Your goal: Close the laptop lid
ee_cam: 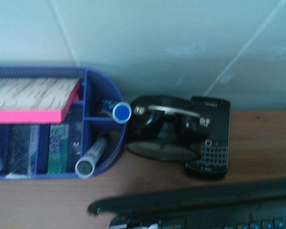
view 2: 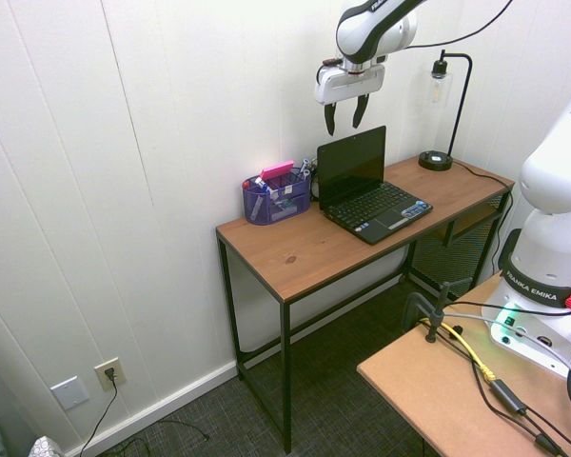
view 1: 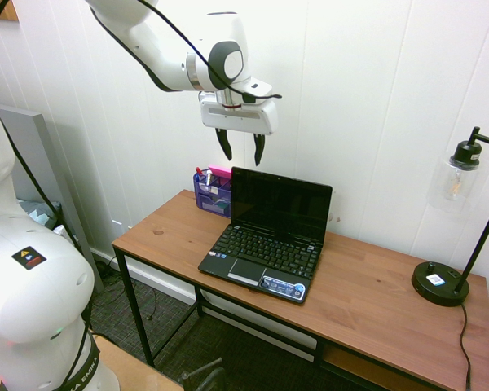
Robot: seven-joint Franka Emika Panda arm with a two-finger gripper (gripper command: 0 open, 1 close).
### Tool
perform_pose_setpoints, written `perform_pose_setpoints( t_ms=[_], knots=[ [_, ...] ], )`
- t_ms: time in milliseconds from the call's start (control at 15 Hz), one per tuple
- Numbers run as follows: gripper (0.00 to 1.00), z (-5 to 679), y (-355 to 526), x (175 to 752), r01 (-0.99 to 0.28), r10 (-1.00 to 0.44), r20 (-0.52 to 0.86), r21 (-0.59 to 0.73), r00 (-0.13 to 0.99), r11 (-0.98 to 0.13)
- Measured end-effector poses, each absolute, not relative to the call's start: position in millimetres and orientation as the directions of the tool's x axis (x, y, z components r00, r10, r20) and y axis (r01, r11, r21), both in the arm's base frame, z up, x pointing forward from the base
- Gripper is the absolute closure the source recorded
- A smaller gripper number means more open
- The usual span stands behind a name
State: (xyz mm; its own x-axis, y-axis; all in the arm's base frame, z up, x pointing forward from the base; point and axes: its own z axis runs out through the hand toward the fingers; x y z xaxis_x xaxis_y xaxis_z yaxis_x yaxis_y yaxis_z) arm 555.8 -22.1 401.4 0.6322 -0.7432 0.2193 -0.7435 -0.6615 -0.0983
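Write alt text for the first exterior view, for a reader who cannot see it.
A white robot arm's open hand hovers above the upright laptop lid of a small black netbook on a wooden desk, touching nothing. A blue desk organizer stands behind the netbook by the white panelled wall, and a black lamp stands at the desk's far right.

Two high exterior views (opposite sides) share the desk (view 1: 367, 301).

A blue mesh organizer (view 1: 213, 192) stands on the wooden surface (view 1: 367, 293) against the wall. Just beside the organizer lie a black alarm clock (ee_cam: 168, 126) and a black phone (ee_cam: 210, 138). Well apart from the organizer stands a black lamp (view 1: 452, 236).
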Motion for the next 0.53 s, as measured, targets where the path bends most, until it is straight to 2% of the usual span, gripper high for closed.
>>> perform_pose_setpoints(
  t_ms=[333, 400, 533],
  knots=[
    [0.00, 374, -47, 600, -0.773, -0.778, 0.254, -0.143, 0.575, -0.618],
    [1.00, 367, -53, 608, -0.780, -0.785, 0.257, -0.146, 0.564, -0.608],
    [1.00, 354, -61, 618, -0.791, -0.794, 0.255, -0.141, 0.551, -0.595]
  ],
)
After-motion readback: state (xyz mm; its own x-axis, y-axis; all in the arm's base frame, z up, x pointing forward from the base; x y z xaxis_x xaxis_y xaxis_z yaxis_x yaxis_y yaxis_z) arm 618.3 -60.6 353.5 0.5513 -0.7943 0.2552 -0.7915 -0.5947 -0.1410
